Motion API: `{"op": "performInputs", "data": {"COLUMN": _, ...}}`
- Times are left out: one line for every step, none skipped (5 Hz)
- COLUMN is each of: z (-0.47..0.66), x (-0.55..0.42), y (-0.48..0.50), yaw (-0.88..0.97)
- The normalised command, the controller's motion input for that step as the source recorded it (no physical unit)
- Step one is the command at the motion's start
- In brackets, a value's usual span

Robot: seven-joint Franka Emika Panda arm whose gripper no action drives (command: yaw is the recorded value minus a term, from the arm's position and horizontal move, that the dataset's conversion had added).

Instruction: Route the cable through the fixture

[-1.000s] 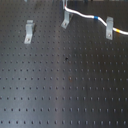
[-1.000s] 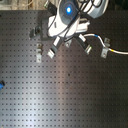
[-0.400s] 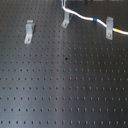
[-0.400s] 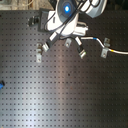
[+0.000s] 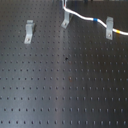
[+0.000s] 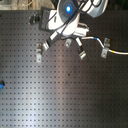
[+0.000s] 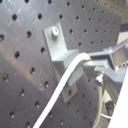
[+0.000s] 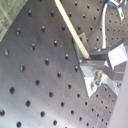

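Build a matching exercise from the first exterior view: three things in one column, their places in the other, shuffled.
Things:
1. blue band
2. yellow band
3. leftmost clip

Places:
A. apart from the cable, nothing through it
B. just past the rightmost clip, near the first exterior view's right edge
C. on the cable between the middle clip and the rightmost clip

Pairs: 1-C, 2-B, 3-A
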Motion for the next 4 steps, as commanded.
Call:
{"op": "performInputs", "data": {"z": 0.24, "x": -0.155, "y": -0.181, "yaw": 0.51}}
{"op": "performInputs", "data": {"z": 0.16, "x": -0.122, "y": -0.132, "yaw": 0.43}}
{"op": "performInputs", "data": {"z": 0.17, "x": -0.007, "y": -0.025, "yaw": 0.08}}
{"op": "performInputs", "data": {"z": 0.55, "x": -0.226, "y": 0.105, "yaw": -0.16}}
